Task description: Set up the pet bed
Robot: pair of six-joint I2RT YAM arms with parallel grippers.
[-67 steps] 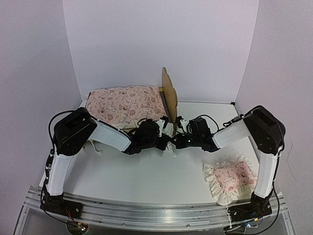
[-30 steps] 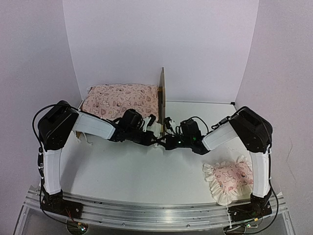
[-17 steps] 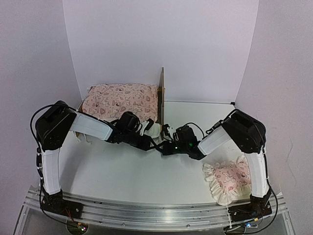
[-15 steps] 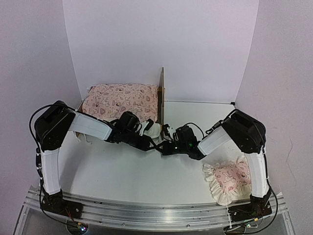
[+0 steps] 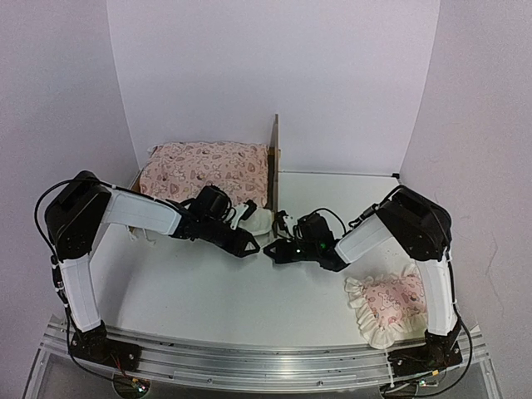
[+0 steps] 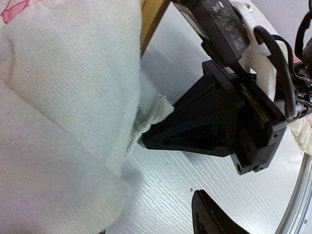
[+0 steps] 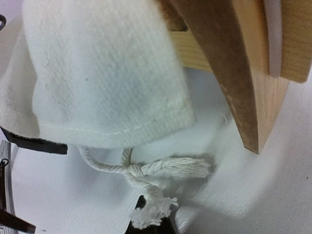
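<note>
Pet bed [image 5: 273, 158] sits in the back-left corner of the counter [image 5: 208, 291]. Its far side is close against the rear wall and its foot end is near the left wall. The long axis runs left to right, parallel to the rear wall. The headboard is at the right end, upright and edge-on to my overhead view. The pink mattress cushion [image 5: 204, 166] lies on the frame, reaching up to the headboard.

Right of the headboard, white counter shows across to the right wall. In front of the bed it shows down to the near rail, crossed only by my two arms. The pink pillow [image 5: 391, 303] lies front right, well apart from the bed.

Both claws meet just in front of the headboard's near corner.
- Left claw [image 5: 247, 233]: released, jaws apart, with a flap of white cloth [image 5: 259, 221] just beside it.
- Right claw [image 5: 268, 252]: clenched on the frayed end of the white cord [image 7: 161, 168] hanging from that cloth.
</note>
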